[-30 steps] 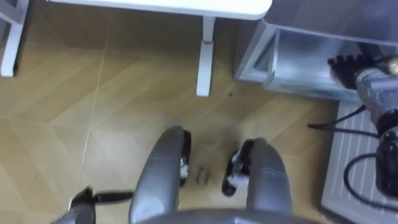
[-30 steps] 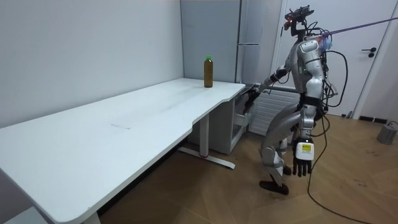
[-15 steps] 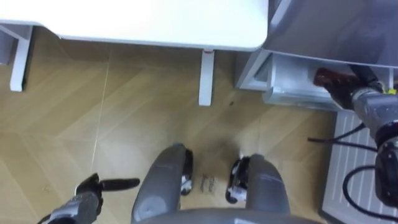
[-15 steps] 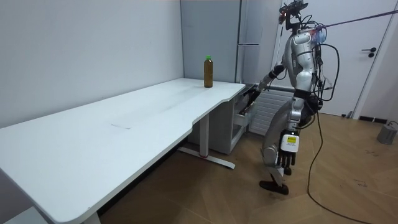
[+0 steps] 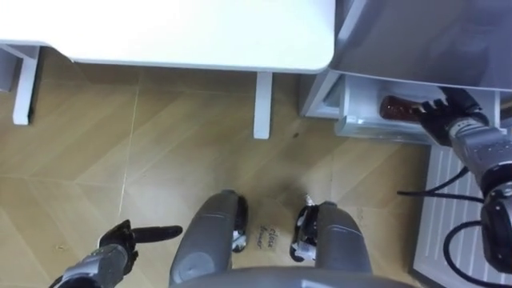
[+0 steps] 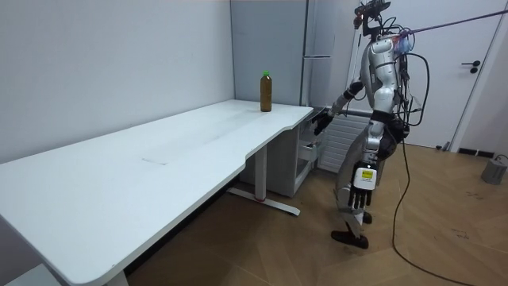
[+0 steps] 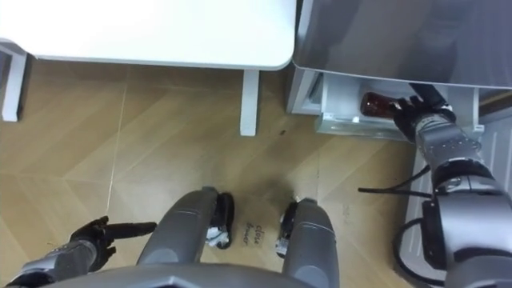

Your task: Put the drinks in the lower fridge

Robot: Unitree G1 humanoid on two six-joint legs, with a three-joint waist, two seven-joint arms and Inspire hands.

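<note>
brown bottle (image 5: 398,106) now lies in the open drawer (image 5: 376,133) of the lower fridge, at the upper right of the frame, and most of its body shows to the left of the right hand (image 5: 442,120). a second ago that hand was deep in the drawer and covered it, and half a second ago the bottle was only starting to show. in the room view the robot has risen from a bent-kneed stoop to nearly upright beside the fridge. the eye views have shifted with it, so part of the change is the camera's own. the right hand sits at the bottle's right end, and whether it grips the bottle or has let go i cannot tell. by the look of it this drink is as good as delivered, and what remains is to draw the arm clear. the left hand (image 5: 116,240) hangs loose and empty at the lower left of the frame. a second bottle (image 6: 266,91) stands upright on the white table (image 6: 198,135), so the task looks about half done. the brown bottle lies on its side, its long axis running left to right along the drawer front and dipping a little towards the right. its free end points to the frame's left, and i cannot tell whether that end is cap or base
</note>
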